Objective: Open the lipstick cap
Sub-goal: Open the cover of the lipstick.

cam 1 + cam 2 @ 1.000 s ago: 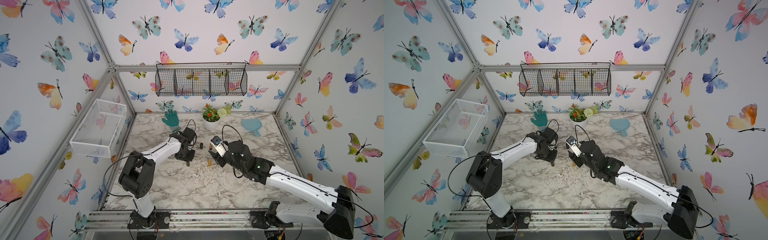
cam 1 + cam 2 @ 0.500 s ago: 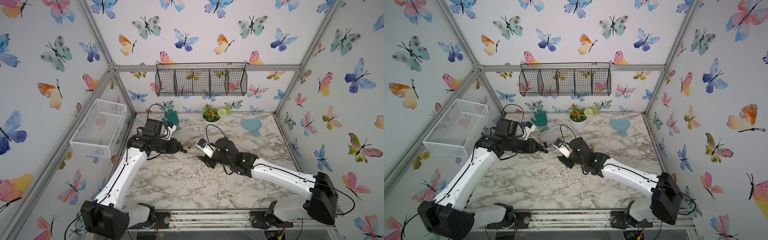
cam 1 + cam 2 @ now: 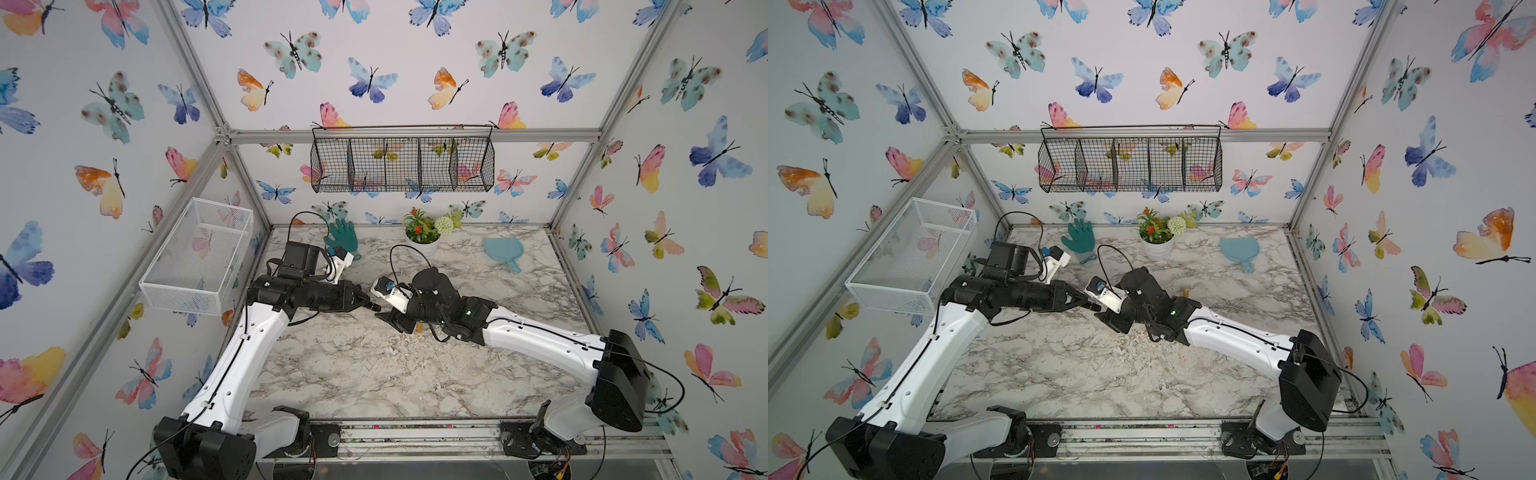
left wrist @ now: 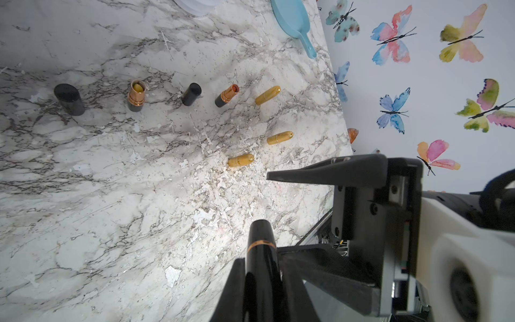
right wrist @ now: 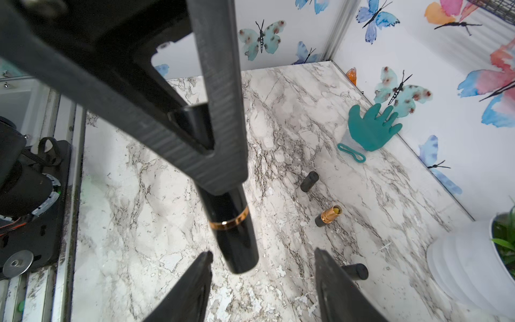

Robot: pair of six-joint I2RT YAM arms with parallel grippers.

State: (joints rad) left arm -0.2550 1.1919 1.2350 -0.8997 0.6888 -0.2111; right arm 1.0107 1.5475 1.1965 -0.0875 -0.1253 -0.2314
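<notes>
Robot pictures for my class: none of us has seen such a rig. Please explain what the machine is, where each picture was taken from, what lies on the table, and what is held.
The machine is two white-and-black robot arms, each ending in a two-fingered gripper. Two pictures come from a twin camera high above the butterfly-papered booth; two come from cameras on the arms' wrists. The left gripper is shut on a black lipstick tube with a gold band, held in the air. The right gripper stands open around the tube's free end, gaps on both sides. On the marble-patterned table are three closed gold lipsticks, two opened copper-collared lipsticks and two loose black caps. At the back: a teal rubber glove, a white-potted plant and a pale blue paddle-shaped object.
</notes>
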